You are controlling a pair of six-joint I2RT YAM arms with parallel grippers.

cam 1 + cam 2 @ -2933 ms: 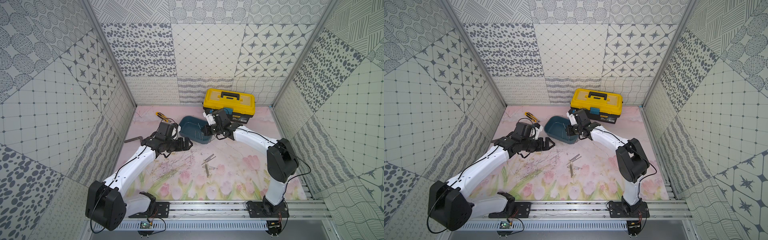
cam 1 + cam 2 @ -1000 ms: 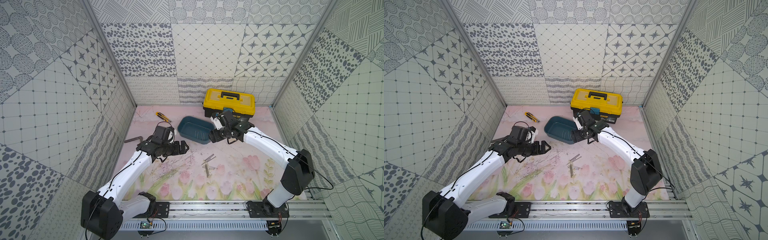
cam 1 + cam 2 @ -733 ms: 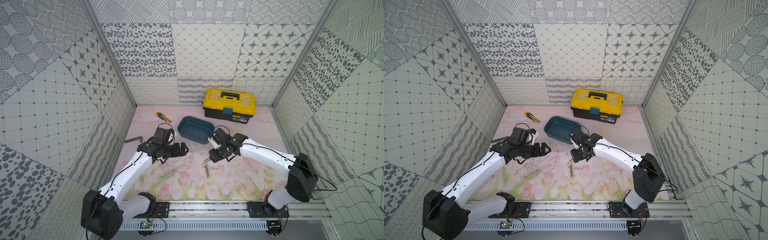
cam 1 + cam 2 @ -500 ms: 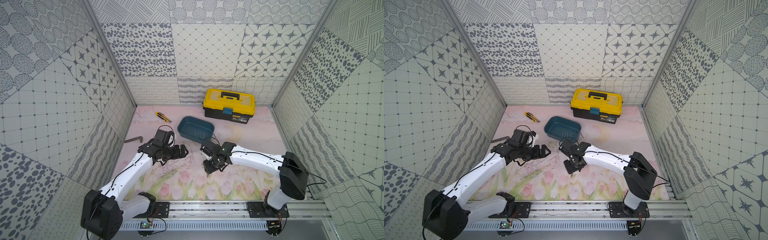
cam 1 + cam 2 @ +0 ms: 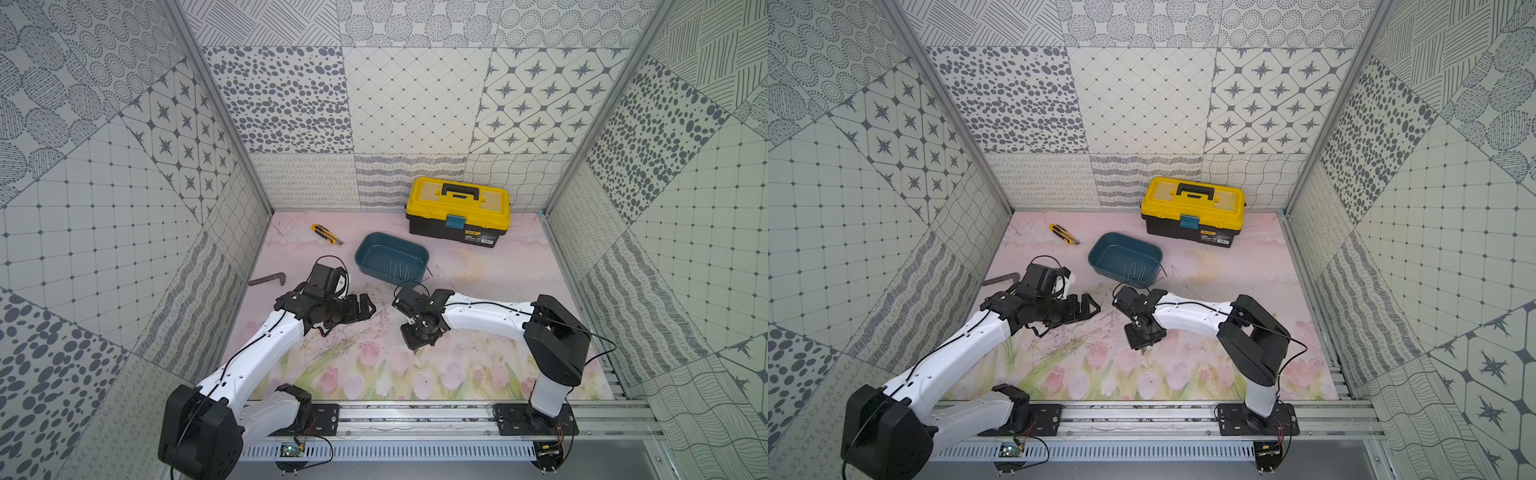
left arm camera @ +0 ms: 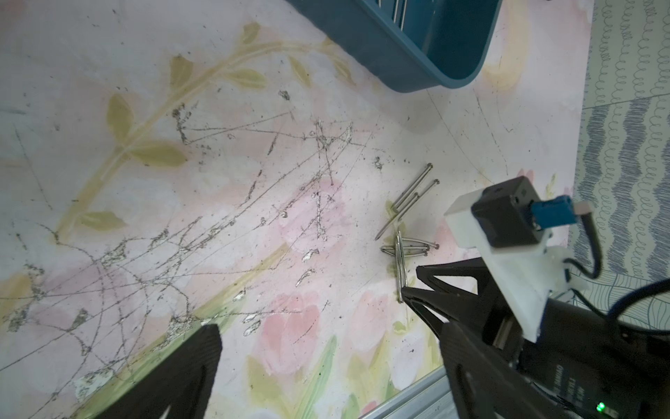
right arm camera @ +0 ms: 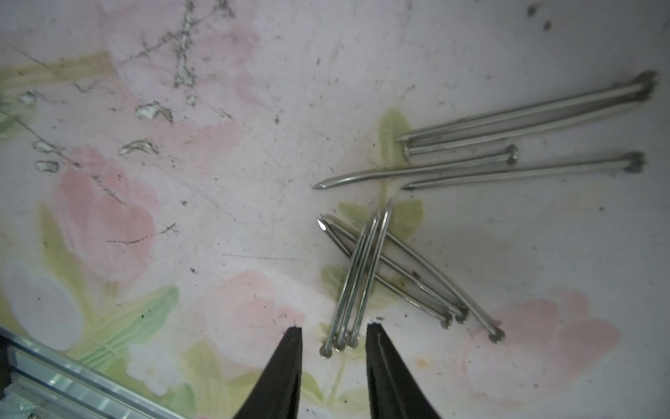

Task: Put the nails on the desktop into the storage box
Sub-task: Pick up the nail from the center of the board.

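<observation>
Several grey nails (image 7: pixel 507 127) lie loose in a small heap on the pink tulip desktop (image 5: pixel 478 374). My right gripper (image 7: pixel 333 328) points straight down at the heap, open by a narrow gap. The heads of three parallel nails (image 7: pixel 359 283) lie between its fingertips. In both top views this gripper (image 5: pixel 417 347) (image 5: pixel 1143 348) hides the heap. The teal storage box (image 5: pixel 382 276) (image 5: pixel 1093 254) stands behind it with a few nails (image 5: pixel 401 272) inside. My left gripper (image 5: pixel 365 307) (image 6: pixel 326 348) hovers wide open and empty, left of the heap (image 6: pixel 406 217).
A yellow-and-black toolbox (image 5: pixel 457 210) stands at the back wall. A yellow utility knife (image 5: pixel 326 234) lies at the back left. A dark L-shaped bar (image 5: pixel 268 279) lies by the left wall. The metal rail (image 5: pixel 415 415) runs along the front edge.
My right arm swung from beside the storage box forward and down onto the heap of nails, and its jaws opened partway. My left arm stayed almost still, wide open.
</observation>
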